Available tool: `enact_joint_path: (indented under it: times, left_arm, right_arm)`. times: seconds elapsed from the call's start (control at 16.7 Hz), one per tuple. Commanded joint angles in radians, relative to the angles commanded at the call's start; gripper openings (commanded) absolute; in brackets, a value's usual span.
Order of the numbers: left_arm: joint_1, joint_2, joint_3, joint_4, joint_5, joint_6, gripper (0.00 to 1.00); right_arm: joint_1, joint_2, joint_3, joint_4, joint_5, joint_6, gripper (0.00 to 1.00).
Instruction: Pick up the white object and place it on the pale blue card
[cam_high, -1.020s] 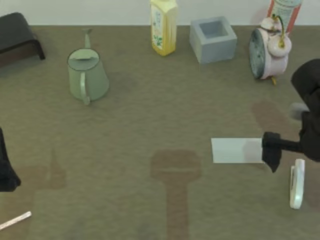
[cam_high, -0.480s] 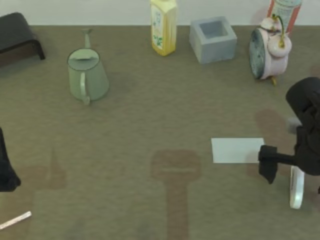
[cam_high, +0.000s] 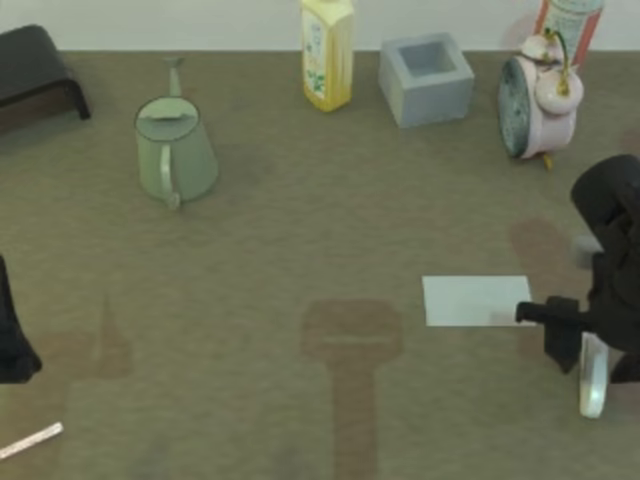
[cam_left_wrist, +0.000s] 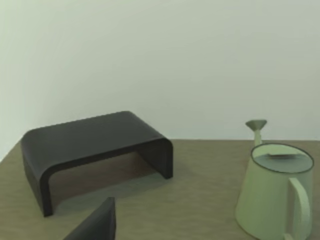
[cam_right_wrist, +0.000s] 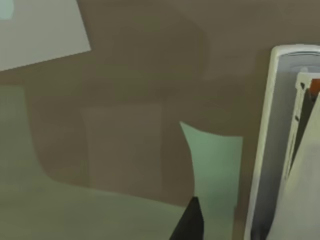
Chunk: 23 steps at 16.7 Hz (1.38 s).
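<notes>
The white object (cam_high: 594, 382) lies on the table at the front right, a narrow white piece with rounded ends; the right wrist view shows it close up (cam_right_wrist: 272, 150). The pale blue card (cam_high: 475, 300) lies flat just to its left, and its corner shows in the right wrist view (cam_right_wrist: 40, 30). My right gripper (cam_high: 556, 332) is open and has a finger on each side of the white object, holding nothing; one dark fingertip (cam_right_wrist: 192, 222) shows beside the object. My left gripper (cam_high: 12, 345) is parked at the table's left edge, open.
Along the back stand a black stand (cam_high: 35, 68), a green watering can (cam_high: 175, 150), a yellow bottle (cam_high: 327, 52), a grey-blue open box (cam_high: 426, 78) and a pink alarm clock (cam_high: 538, 98). A thin pinkish-white stick (cam_high: 30, 440) lies at the front left.
My right gripper has moved off the card's right end, toward the front right, and now sits around the white object. The left arm has not moved.
</notes>
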Motion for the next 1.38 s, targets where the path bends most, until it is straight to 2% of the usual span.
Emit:
enact_joint_path:
  times: [0.24,0.3,0.9,1.38]
  left_arm:
    - [0.0,0.0,0.0,0.0,0.0,0.0,1.0]
    - [0.0,0.0,0.0,0.0,0.0,0.0,1.0]
    - [0.0,0.0,0.0,0.0,0.0,0.0,1.0]
    - [0.0,0.0,0.0,0.0,0.0,0.0,1.0]
  right_arm:
    - [0.0,0.0,0.0,0.0,0.0,0.0,0.02]
    - [0.0,0.0,0.0,0.0,0.0,0.0,0.0]
    - [0.0,-0.007,0.012,-0.016,0.0,0.001,0.0]
    - [0.004,-0.149,0.194,-0.359,0.0,-0.003,0.0]
